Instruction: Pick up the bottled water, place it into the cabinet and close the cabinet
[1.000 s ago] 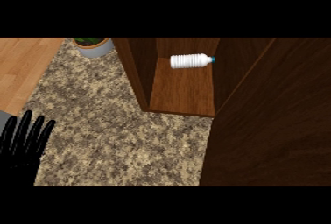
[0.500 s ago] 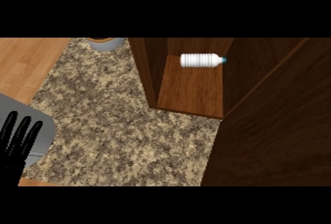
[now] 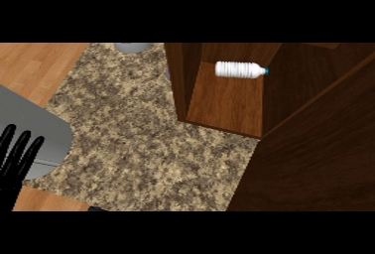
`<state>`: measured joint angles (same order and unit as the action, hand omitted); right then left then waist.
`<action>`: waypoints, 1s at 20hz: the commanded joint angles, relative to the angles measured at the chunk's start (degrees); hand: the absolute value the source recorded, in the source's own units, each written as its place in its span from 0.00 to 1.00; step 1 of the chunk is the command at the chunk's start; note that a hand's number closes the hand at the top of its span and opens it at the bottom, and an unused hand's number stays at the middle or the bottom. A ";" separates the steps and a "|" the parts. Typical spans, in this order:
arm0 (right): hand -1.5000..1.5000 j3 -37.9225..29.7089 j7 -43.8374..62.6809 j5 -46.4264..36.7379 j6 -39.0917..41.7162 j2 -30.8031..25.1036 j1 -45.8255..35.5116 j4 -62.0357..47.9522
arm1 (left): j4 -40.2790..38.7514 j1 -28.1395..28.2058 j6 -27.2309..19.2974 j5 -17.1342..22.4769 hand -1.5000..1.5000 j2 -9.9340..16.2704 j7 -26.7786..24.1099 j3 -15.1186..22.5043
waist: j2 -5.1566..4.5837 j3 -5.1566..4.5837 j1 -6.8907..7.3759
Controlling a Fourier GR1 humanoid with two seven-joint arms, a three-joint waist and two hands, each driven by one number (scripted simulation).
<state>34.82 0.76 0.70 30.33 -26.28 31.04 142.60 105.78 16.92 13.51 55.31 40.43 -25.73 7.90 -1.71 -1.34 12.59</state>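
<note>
**Bottle on the cabinet shelf, left hand at rest**

Speckled tan granite counter (image 3: pixel 139 129) beside pale wooden flooring (image 3: pixel 36 64). The white plastic water bottle with blue cap (image 3: pixel 240 69) lies on its side inside the dark wooden cabinet (image 3: pixel 227 99). Black left hand (image 3: pixel 15 158), fingers straight and empty, shows at lower left, well apart from it.

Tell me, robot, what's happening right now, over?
Left hand open, resting at lower left; right hand not in view. Bottled water lying on its side inside the cabinet. Cabinet not yet closed. Nothing blocking it.
</note>
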 commanded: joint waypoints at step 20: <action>1.00 3.83 7.33 1.97 1.77 2.06 -12.65 -0.64 | -2.09 -1.47 3.07 2.20 0.00 1.89 0.56 -2.72 | -1.19 -0.44 0.42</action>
<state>33.80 3.95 1.54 34.52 -28.53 21.15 142.08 103.99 16.07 16.33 57.26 42.56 -24.94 5.39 -2.02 -1.87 13.19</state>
